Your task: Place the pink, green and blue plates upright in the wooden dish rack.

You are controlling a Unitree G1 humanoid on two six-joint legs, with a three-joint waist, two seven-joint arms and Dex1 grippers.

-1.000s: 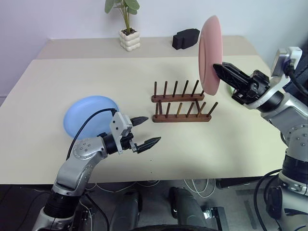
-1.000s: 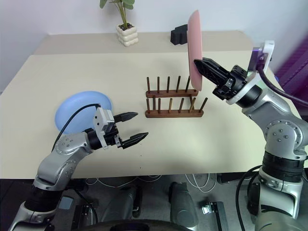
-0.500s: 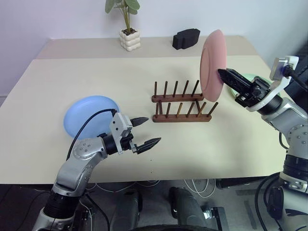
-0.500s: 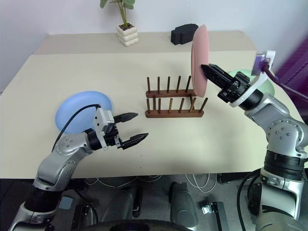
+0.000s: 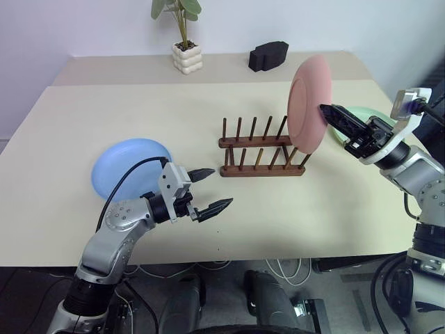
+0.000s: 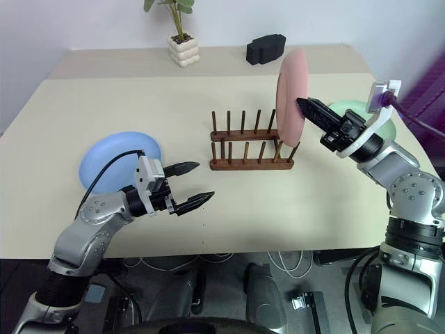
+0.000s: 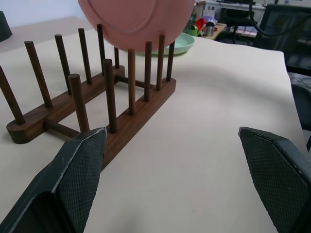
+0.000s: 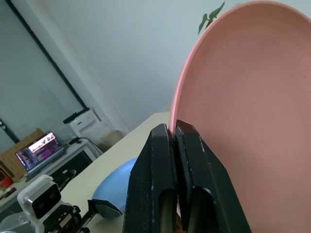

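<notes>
A: On the left, the blue plate (image 5: 131,166) lies flat on the table (image 5: 83,118); the left gripper (image 5: 213,189) hovers beside it, fingers spread wide.

B: Wooden dish rack (image 5: 262,153) mid-table. The right gripper (image 5: 324,110) is clamped on the upright pink plate (image 5: 307,104) over the rack's right end; the green plate (image 5: 366,113) lies behind.

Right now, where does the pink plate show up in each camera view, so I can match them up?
Left eye view: pink plate upright at right of centre, above the rack's right end, pinched by the right hand.
Right eye view: same spot.
Left wrist view: upper middle, above the pegs.
Right wrist view: the right half.
Shared landmark: the wooden dish rack.
</notes>
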